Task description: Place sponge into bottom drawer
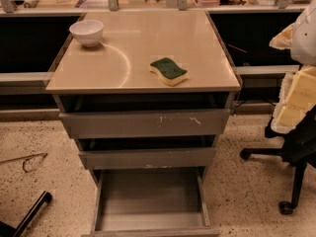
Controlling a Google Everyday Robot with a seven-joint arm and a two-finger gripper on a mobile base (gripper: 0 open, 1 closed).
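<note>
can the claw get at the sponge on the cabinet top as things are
Probably yes, though the claw's own reach cannot be judged; it is in view at the right edge, open and beside the cabinet top. The sponge lies alone near the front of the cabinet top, open from above; the bowl sits well apart.

A grey cabinet fills the centre of the frame, its beige top (148, 43) carrying two things well apart. The sponge (169, 70) lies flat right of centre near the front edge, green side up. A white bowl (87, 32) stands upright at the upper-left corner. Below the top, the top drawer (143, 123) and middle drawer (148, 158) stand slightly ajar. The bottom drawer (148, 196) is pulled far out toward the lower edge of the frame, showing its plain grey floor. A dark office chair (296, 152) stands at the right edge on the speckled floor (44, 137). The gripper is partly in view at the right edge, open.
</note>
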